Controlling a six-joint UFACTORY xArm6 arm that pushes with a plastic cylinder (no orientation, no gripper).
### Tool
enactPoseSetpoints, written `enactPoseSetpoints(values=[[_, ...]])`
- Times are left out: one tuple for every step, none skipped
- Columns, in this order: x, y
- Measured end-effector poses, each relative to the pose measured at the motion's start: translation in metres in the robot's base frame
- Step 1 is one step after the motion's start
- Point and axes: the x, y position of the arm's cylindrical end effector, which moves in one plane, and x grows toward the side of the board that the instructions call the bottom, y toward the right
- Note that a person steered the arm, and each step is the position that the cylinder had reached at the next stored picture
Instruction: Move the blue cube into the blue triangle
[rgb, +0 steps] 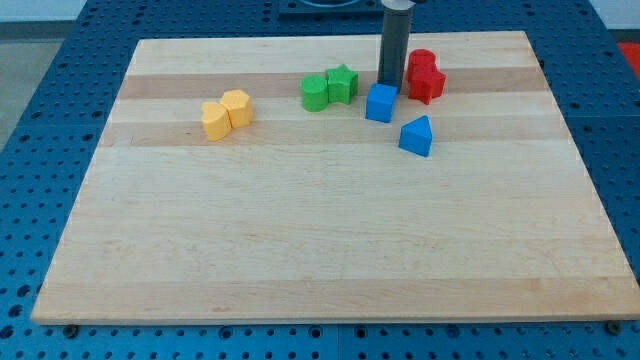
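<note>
Rod's upper part is cut off at the view's top; its tip (390, 86) meets the top back edge of the blue cube (380, 103), actual contact hard to confirm. No gripper on this arm, just the bare rod, nothing grasped. Blue cube sits directly below the tip in view, on the tabletop (320, 240). Blue triangle (417, 136) lies down and right of the tip, near the cube but apart. Two red blocks (425, 76) just right of the rod, touching each other, one a star, the other a cylinder. Green star (342, 83) and green block (315, 92) left of the tip, touching. Two yellow blocks (226, 113) far left, together.
</note>
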Motion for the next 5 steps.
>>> enactPoseSetpoints(values=[[0.000,-0.008],[0.007,-0.008],[0.027,-0.008],[0.041,-0.008],[0.048,-0.011]])
